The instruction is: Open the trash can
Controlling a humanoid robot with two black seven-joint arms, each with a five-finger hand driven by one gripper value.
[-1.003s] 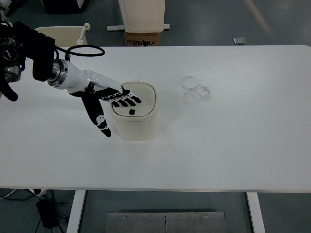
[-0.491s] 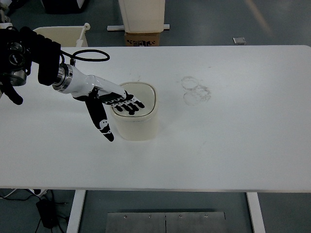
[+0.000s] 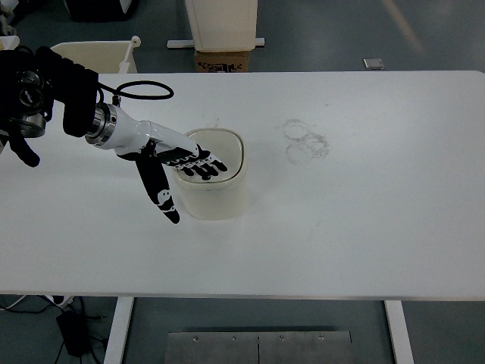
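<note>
A small cream trash can with a rounded square lid stands on the white table, left of the middle. Its lid is down. My left hand reaches in from the left and lies flat on the lid, fingers stretched out over its middle, covering the dark button. The thumb points down beside the can's left wall. The hand is open and holds nothing. The right arm is out of view.
Faint ring marks lie on the table to the right of the can. Beyond the far edge stand a cream bin, a tall white bin and a cardboard box.
My left hand has slid a little to the right and lower onto the lid, so its fingers now cover the dark button. The can has not moved.
</note>
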